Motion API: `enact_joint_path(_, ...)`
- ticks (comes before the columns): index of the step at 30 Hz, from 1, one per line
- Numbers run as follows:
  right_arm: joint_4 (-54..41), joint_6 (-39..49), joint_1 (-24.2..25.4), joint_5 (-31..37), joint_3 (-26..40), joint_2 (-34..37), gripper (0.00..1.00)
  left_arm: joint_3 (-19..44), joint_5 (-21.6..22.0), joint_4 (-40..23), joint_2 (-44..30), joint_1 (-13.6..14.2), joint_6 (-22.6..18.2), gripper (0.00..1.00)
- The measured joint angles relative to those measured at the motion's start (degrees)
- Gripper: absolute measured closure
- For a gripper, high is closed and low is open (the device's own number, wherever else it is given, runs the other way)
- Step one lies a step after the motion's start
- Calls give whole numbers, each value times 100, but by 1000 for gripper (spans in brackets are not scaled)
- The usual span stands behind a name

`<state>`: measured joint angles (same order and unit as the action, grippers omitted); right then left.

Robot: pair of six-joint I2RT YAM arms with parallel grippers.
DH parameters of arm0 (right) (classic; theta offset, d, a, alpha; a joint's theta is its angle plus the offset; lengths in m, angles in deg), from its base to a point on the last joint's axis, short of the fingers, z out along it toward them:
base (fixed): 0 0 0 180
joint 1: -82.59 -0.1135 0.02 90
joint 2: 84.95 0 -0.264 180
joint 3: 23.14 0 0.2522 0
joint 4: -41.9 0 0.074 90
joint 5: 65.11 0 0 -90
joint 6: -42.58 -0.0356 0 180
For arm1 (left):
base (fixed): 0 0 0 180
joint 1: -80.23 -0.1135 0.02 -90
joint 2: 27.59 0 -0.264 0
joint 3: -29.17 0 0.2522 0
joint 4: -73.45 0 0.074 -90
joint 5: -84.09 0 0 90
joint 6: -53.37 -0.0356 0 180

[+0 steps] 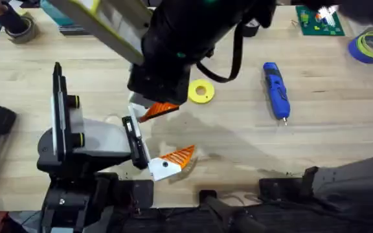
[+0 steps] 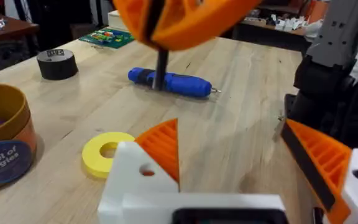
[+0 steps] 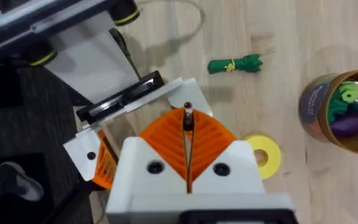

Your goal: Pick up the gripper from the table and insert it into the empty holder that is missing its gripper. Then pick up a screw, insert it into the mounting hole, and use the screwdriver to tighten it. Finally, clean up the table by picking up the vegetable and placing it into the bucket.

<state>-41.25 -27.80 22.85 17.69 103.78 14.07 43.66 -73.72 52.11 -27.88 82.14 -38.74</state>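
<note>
Right wrist view shows your right gripper [image 3: 187, 124] clamped together on the screw [image 3: 187, 115], poised over the white holder [image 3: 179, 90] on the left gripper [image 1: 171, 133], whose fingers stand apart. Line the screw up with the mounting hole, lower it straight and slowly, and let go only once it seats.

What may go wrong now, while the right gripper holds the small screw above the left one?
1. The right gripper pinches the thin screw only between its pad tips, so the screw may tilt or slip out and drop onto the table.
2. The mounting hole in the white holder is small, so a slight offset may make the screw miss it.
</note>
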Motion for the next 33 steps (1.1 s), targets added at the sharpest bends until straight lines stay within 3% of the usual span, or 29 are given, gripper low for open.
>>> enact_joint_path(26, 171, 15, -48, -15, -349, 0, 996, 0, 0, 0, 0, 0, 0, 15)
enact_joint_path(33, 195, 15, -61, -20, -351, 282, 996, 0, 0, 0, 0, 0, 0, 15)
